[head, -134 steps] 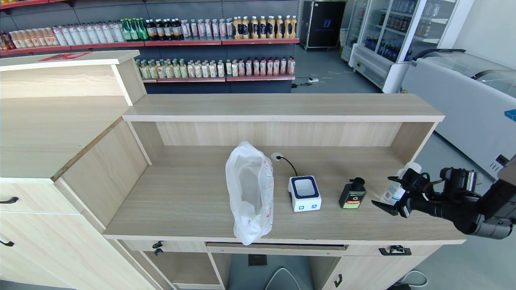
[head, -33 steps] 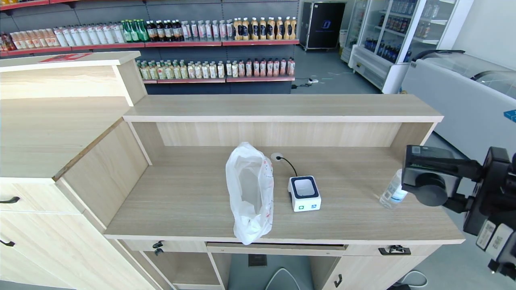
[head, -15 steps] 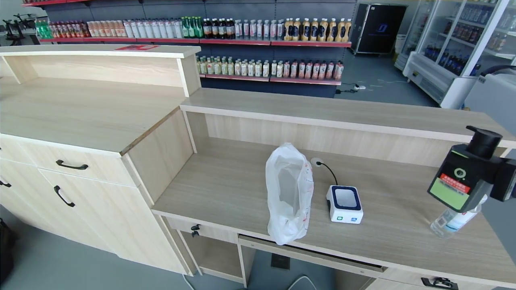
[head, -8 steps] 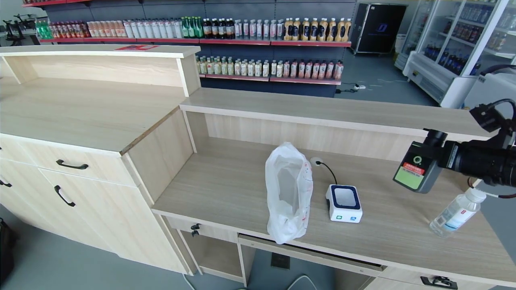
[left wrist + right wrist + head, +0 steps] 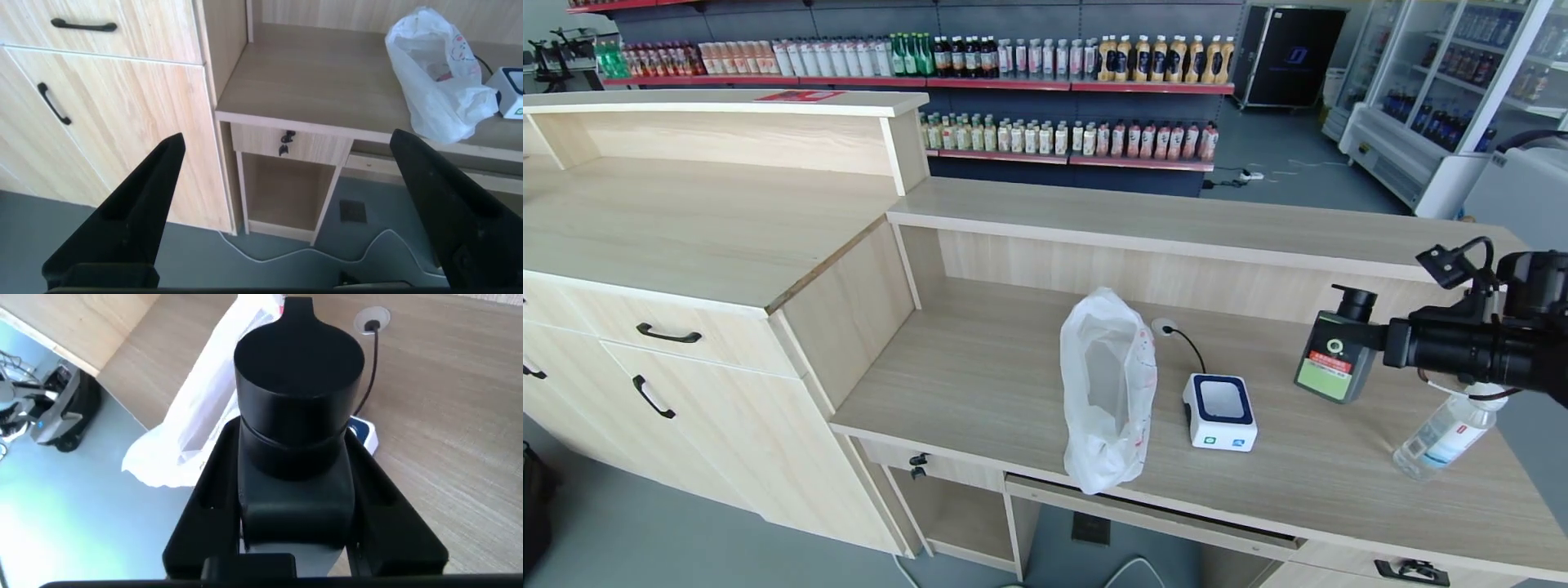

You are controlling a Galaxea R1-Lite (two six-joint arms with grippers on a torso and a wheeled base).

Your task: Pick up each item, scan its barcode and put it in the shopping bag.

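My right gripper (image 5: 1376, 347) is shut on a dark pump bottle (image 5: 1334, 359) with a green and red label, held in the air over the counter (image 5: 980, 384), right of the white scanner (image 5: 1219, 412). In the right wrist view the bottle's black pump cap (image 5: 298, 380) sits between my fingers (image 5: 204, 518), with the scanner (image 5: 365, 434) and the white shopping bag (image 5: 196, 425) below it. The bag (image 5: 1107, 388) stands open, left of the scanner. A clear water bottle (image 5: 1445, 431) stands at the counter's right end. My left gripper (image 5: 286, 220) hangs open high before the counter.
A black cable (image 5: 1188, 347) runs from the scanner to a port in the counter. A raised shelf (image 5: 1176, 224) borders the counter's back. Cabinet drawers with black handles (image 5: 82, 24) stand to the left. Store shelves of bottles (image 5: 1013, 61) and fridges (image 5: 1421, 82) are behind.
The head view shifted. My right gripper took the pump bottle off the counter, and over the last second carried it down and left toward the scanner.
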